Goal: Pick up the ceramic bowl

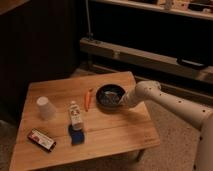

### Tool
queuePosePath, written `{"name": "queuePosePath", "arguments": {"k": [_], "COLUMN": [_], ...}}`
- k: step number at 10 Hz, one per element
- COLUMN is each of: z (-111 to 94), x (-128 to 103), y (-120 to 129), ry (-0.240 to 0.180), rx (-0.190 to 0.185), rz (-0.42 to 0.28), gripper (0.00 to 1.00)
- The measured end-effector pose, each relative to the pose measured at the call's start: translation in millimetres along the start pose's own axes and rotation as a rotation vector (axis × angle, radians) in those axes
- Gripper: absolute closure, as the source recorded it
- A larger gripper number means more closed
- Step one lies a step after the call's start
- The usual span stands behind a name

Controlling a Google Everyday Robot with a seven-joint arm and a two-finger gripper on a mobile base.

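1. Bowl: the ceramic bowl [109,96] sits on the worktop [115,130], holding only the tip of the gripper [119,100], which reaches in over its right rim.
2. Whether the jaws are open or closed cannot be told.
3. It is round, shallow and glossy black, with a paler bluish sheen inside.
4. An upturned white cup [46,107] stands well left of the jaws; an orange carrot [88,99] lies just left of the bowl.
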Motion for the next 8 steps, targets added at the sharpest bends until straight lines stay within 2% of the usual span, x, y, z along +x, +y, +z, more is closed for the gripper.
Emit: {"name": "queuePosePath", "arguments": {"k": [1, 4, 8], "z": [0, -23, -100], "x": [-2, -11, -43], "y": [-3, -17, -62], "ry": [-0.009, -0.039, -0.036], "rx": [0.011, 0.115, 0.277], "rz": [-0.008, -0.064, -0.197], "gripper": [1.0, 1.0, 1.0]}}
